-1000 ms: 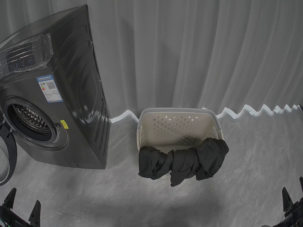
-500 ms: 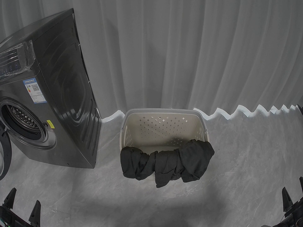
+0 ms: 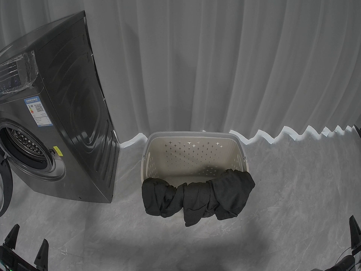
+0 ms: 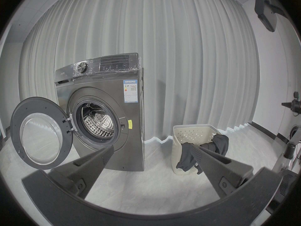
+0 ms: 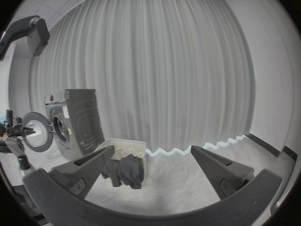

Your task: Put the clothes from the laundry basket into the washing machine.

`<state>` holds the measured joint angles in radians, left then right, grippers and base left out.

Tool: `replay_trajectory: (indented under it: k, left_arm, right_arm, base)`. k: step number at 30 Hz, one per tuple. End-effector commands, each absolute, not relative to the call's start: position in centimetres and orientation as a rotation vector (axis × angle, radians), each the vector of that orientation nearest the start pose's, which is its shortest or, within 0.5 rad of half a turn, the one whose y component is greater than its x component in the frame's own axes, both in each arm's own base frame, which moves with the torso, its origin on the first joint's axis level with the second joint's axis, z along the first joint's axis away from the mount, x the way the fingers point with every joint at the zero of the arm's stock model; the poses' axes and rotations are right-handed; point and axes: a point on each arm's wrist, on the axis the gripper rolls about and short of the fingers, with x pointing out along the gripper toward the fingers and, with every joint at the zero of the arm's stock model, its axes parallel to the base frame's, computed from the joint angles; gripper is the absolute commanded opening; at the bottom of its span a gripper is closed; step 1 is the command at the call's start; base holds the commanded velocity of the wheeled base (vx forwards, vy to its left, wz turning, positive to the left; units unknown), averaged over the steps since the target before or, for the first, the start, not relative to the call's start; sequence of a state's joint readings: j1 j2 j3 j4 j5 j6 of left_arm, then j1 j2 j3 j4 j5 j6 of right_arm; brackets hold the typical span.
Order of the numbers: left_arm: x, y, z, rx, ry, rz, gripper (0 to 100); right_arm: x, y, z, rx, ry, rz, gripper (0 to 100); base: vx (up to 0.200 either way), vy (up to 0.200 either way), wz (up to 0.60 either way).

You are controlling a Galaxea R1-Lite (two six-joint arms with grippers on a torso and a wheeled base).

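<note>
Mainly the head view had shifted, bringing the basket (image 3: 191,135) nearer its middle; the left hand (image 4: 151,147) and right hand (image 5: 152,148) were both spread apart and empty, the dark clothes (image 3: 197,198) hung over the basket's near rim, and the washer (image 3: 75,113) was open, so all loading remained.

Landmark: laundry basket (image 3: 193,147). Its top is open, with access from above. Dark clothes (image 3: 199,198) are draped over the near rim and cover that edge. The washing machine (image 3: 71,106) stands close on the basket's left, with a narrow floor gap between them. A curtain (image 3: 225,57) hangs just behind the basket. Open floor (image 3: 301,192) lies in front of and right of the basket. The machine door (image 4: 39,132) is swung wide on the side away from the basket, and the drum mouth (image 4: 95,121) is exposed.
</note>
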<state>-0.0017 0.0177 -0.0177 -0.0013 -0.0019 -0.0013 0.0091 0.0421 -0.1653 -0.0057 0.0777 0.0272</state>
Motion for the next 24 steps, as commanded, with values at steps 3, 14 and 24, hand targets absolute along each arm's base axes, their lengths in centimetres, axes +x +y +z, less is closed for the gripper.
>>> replay_trajectory:
  k: [3,14,24]
  left_arm:
    - [-2.3,0.0,7.6,-0.002,-0.003,-0.005,100]
    - [-2.3,0.0,7.6,-0.003,-0.003,-0.005,100]
    - [-2.3,0.0,7.6,-0.003,-0.003,-0.005,100]
  right_arm:
    - [3.3,1.1,14.3,0.057,0.337,0.443,100]
    - [13.8,4.4,12.9,0.011,0.499,0.556,100]
    - [20.8,8.9,9.8,0.038,0.628,0.536,100]
  base:
    - [0.000,0.000,0.00]
    - [0.000,0.000,0.00]
    - [0.000,0.000,0.00]
